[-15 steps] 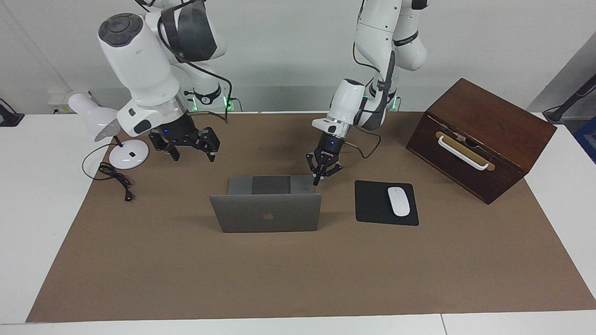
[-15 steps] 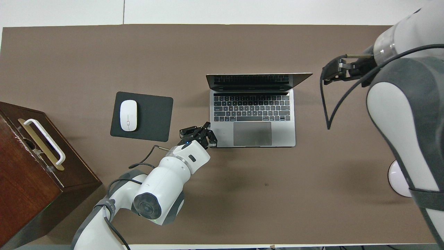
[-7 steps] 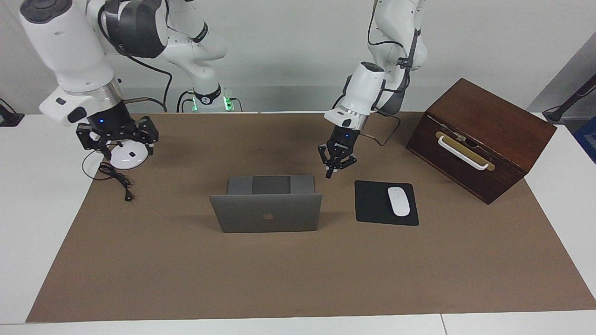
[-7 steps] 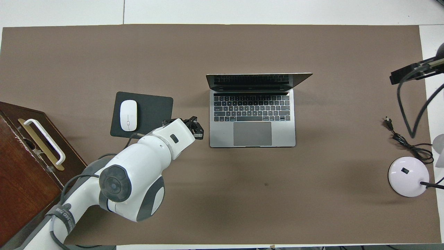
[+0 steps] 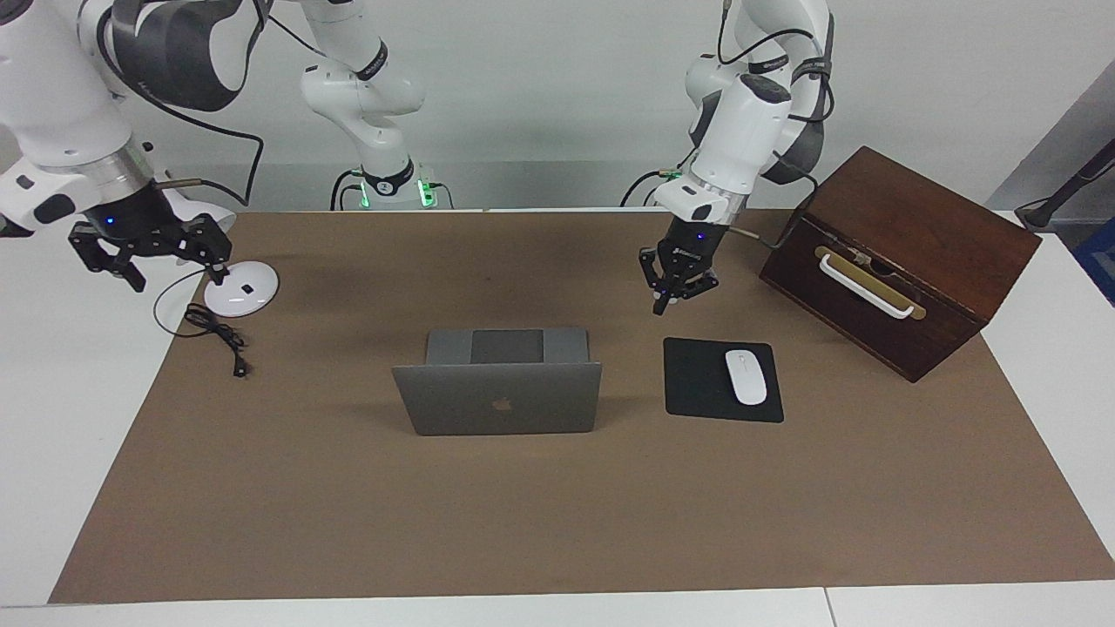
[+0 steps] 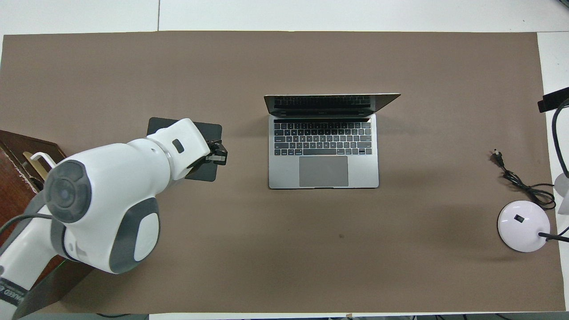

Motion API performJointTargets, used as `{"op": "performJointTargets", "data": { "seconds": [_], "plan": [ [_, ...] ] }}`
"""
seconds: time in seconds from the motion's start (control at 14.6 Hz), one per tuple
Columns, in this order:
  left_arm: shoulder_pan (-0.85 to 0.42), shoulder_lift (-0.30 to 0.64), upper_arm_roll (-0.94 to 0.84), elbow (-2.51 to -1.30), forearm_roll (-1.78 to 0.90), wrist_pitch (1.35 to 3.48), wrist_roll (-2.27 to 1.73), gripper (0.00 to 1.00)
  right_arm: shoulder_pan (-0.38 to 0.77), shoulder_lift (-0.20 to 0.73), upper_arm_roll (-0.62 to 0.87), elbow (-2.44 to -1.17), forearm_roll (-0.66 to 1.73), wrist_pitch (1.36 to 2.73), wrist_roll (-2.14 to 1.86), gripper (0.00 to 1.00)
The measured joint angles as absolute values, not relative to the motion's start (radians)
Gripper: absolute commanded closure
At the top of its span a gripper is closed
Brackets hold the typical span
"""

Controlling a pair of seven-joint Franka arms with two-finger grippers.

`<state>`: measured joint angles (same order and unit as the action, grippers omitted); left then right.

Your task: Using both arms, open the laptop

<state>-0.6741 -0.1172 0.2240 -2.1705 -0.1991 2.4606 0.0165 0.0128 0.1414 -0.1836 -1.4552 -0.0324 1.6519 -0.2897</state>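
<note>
A flat brown mat [image 5: 557, 522] covers the white counter [image 5: 52, 392]. The laptop [image 5: 498, 398] is silver-grey, its keyboard [image 6: 322, 138] dark. A white mouse [image 5: 746, 376] lies on a black pad [image 5: 697, 383]. The box [image 5: 897, 261] is dark reddish wood with a white handle [image 5: 865, 288] on what looks like a brass plate. The lamp base [image 5: 241, 288] is white, its cord [image 5: 218, 335] black. Both arms are white with black pincers.

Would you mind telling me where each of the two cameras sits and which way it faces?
Facing view: high across the table, facing the robots; both arms show, right gripper by the lamp, left gripper, shut, near the box.
Overhead view: above the robots' end, looking steeply down; the left arm fills the bottom corner.
Shared: the open laptop, mouse pad and lamp base.
</note>
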Motion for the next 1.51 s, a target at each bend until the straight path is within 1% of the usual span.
{"op": "performJointTargets", "data": {
  "seconds": [0.21, 0.34, 0.55, 0.82, 1.03, 1.31, 1.37, 1.44, 1.51],
  "plan": [
    [-0.606, -0.172, 0.225, -2.155, -0.199, 2.33, 0.08, 1.0, 0.007, 0.132, -0.177, -1.464, -0.03, 1.651, -0.281, 0.0],
    [-0.55, -0.194, 0.226, -2.121, -0.196, 2.21, 0.133, 1.0, 0.007, 0.125, -0.172, -1.467, -0.03, 1.645, -0.266, 0.0],
    [-0.451, -0.209, 0.228, -2.038, -0.186, 2.033, 0.213, 1.0, 0.007, 0.123, -0.17, -1.468, -0.03, 1.644, -0.262, 0.0],
    [-0.338, -0.213, 0.229, -1.951, -0.163, 1.894, 0.291, 1.0, 0.008, 0.12, -0.163, -1.471, -0.029, 1.644, -0.258, 0.0],
    [-0.278, -0.213, 0.229, -1.89, -0.116, 1.804, 0.304, 1.0, -0.008, 0.078, -0.155, -1.522, 0.025, 1.644, -0.179, 0.0],
    [-0.21, -0.204, 0.232, -1.831, -0.101, 1.749, 0.305, 1.0, -0.037, 0.003, -0.115, -1.599, 0.04, 1.635, -0.137, 0.0],
    [-0.186, -0.194, 0.233, -1.807, -0.101, 1.73, 0.305, 0.92, -0.039, -0.02, -0.111, -1.628, 0.04, 1.634, -0.135, 0.0],
    [-0.164, -0.185, 0.234, -1.784, -0.101, 1.711, 0.303, 0.69, -0.042, -0.038, -0.108, -1.653, 0.04, 1.634, -0.135, 0.0],
    [-0.145, -0.175, 0.236, -1.763, -0.101, 1.698, 0.297, 0.2, -0.043, -0.05, -0.104, -1.669, 0.04, 1.634, -0.135, 0.0]
  ]
}}
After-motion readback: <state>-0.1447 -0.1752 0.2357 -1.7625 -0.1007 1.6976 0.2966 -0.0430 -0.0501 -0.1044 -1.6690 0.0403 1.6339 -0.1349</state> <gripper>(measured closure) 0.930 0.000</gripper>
